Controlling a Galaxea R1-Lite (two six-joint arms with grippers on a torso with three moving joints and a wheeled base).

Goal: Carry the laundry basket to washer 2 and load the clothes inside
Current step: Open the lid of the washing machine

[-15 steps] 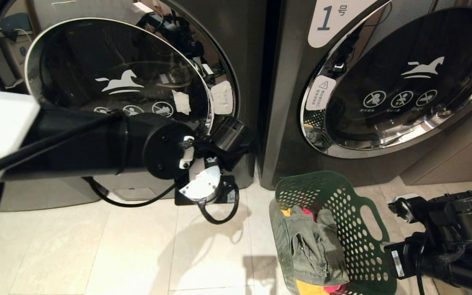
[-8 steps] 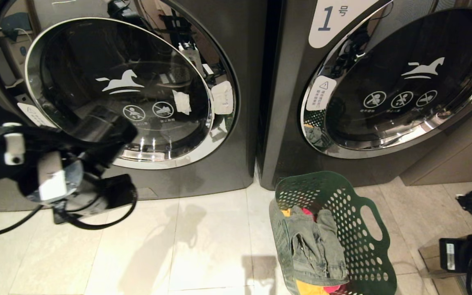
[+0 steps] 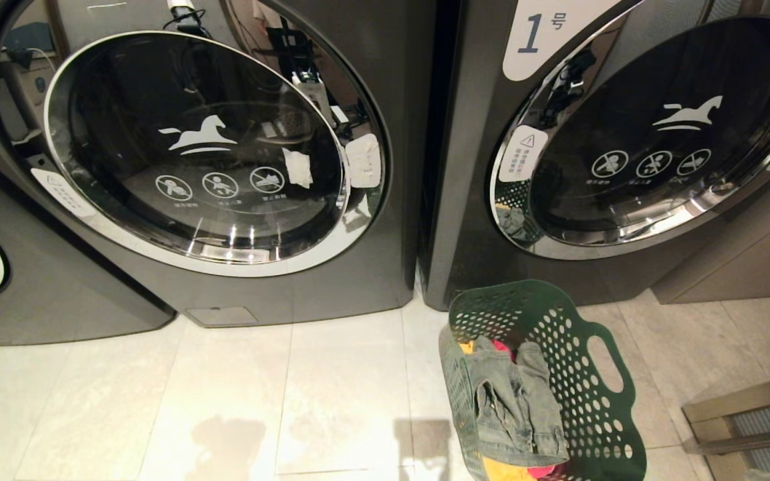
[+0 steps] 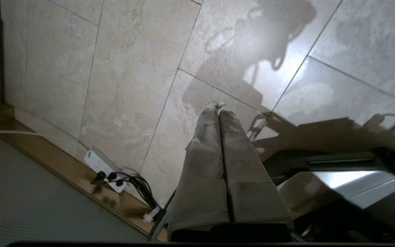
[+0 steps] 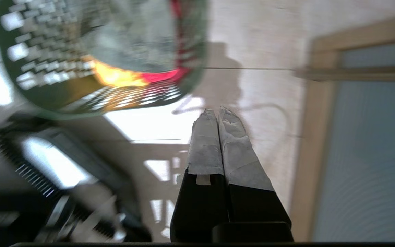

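We are looking at the green laundry basket (image 3: 545, 381) sitting on the pale tile floor (image 3: 224, 394), at about five o'clock in the head view. The clothes (image 3: 515, 401) are lying inside it: a grey denim piece on top, with yellow and red cloth peeking out under it. So we are not loading anything yet.

The basket is standing just in front of the grey washer marked 1 (image 3: 625, 133). The washer to its left, at about ten o'clock (image 3: 211, 147), is showing no number that we can read, so we cannot tell if it is washer 2. Both round doors are looking closed to us.

Our left gripper (image 4: 219, 107) is pointing at bare floor with its fingers pressed together, holding nothing. Our right gripper (image 5: 214, 112) is also pinched together and empty, hanging near the basket's rim (image 5: 91, 106).

We are thinking a door needs opening first, then the clothes go in.
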